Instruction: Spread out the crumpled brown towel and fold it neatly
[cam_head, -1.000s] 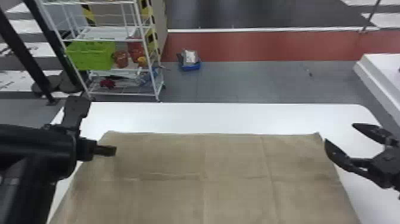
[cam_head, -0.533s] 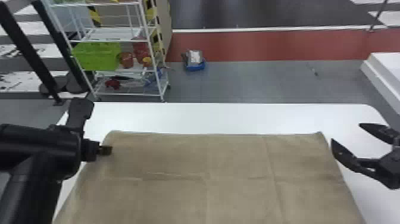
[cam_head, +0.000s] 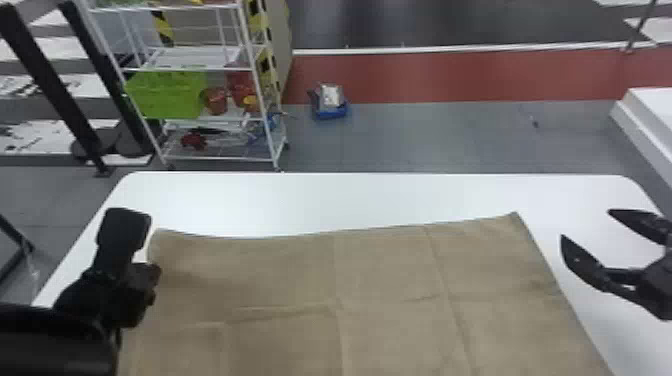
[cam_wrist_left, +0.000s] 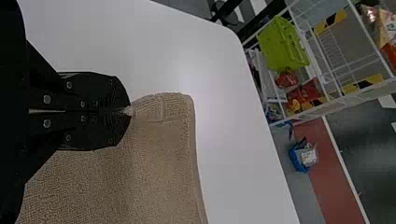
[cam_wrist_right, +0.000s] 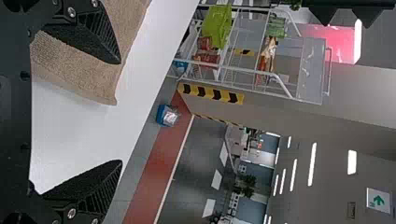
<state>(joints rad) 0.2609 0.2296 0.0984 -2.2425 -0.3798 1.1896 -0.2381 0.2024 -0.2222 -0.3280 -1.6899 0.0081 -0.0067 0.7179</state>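
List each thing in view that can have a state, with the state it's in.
Brown towel: mostly spread out, creased, unfolded, one corner pinched.
Left gripper: jaws shut on that towel corner.
Right gripper: jaws open, holding nothing, beside the towel.
Rack: upright, loaded.
Green crate: resting on a rack shelf.

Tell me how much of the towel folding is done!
Spreading looks mostly done: the brown towel lies opened out on the white table, with some creases. Now the left hand pinches it near a corner, while the right hand is open and empty. The neat folding looks left to do.
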